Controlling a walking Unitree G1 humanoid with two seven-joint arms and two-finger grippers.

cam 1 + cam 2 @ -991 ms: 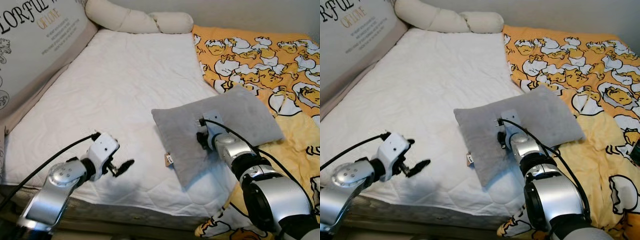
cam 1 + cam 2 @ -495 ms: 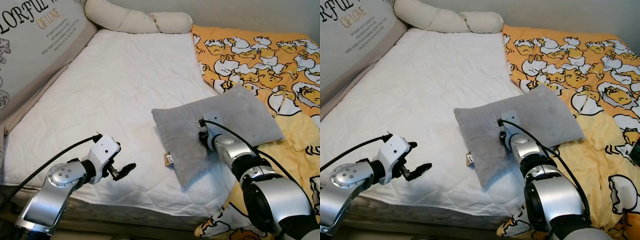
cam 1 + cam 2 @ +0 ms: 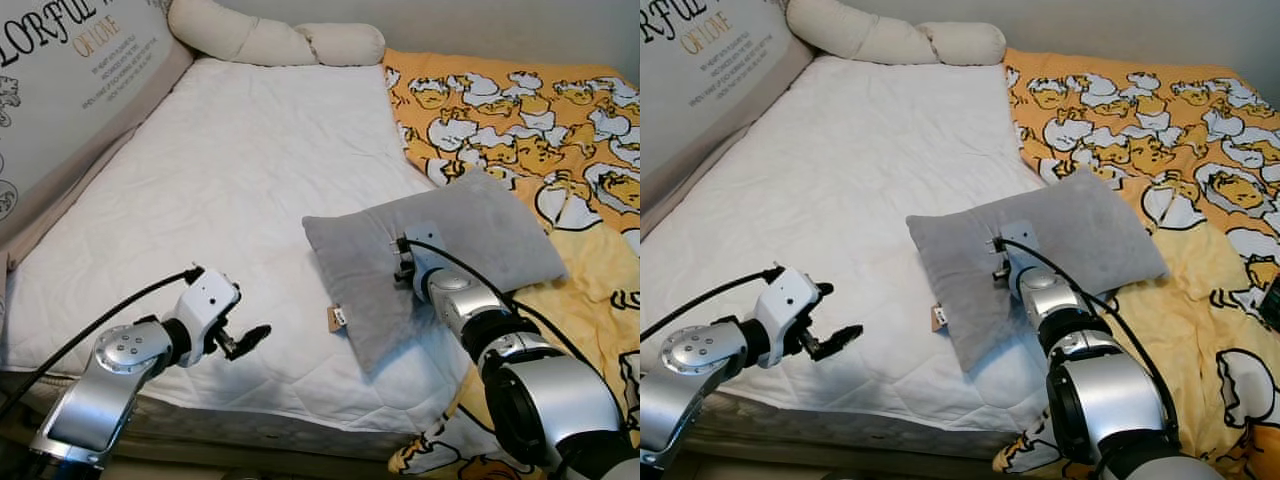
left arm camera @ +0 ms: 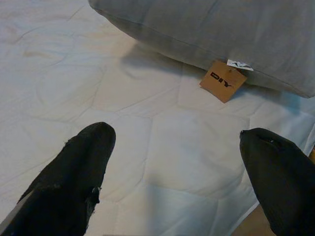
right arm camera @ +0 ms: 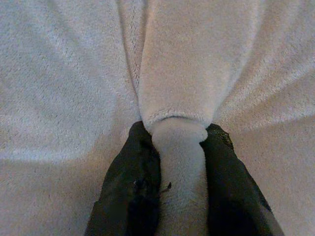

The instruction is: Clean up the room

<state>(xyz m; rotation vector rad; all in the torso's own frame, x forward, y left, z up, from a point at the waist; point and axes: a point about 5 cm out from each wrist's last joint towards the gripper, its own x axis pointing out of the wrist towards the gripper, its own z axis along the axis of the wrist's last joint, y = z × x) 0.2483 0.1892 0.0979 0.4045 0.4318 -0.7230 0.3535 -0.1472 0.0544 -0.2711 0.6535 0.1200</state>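
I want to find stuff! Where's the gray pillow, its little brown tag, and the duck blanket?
gray pillow [image 3: 500, 225]: left eye view, its top face.
brown tag [image 4: 222, 80]: left wrist view, tag's middle.
duck blanket [image 3: 520, 110]: left eye view, printed part.

Right end effector [image 5: 179, 162] buried in grey pillow [image 3: 470, 235] fabric; headboard lettering [image 3: 60, 40] cut off by the edge.

A bed [image 3: 250, 170] takes up most of the room in view, covered by a white quilted mattress pad with faint stitched seams. Along its left side stands a pale padded headboard [image 3: 70, 80] printed with dark and orange lettering. A long cream bolster [image 3: 275, 38] lies across the far end, against a plain light wall [image 3: 500, 25]. An orange blanket [image 3: 530, 120] printed with cartoon ducks covers the right side. The light is soft and even.
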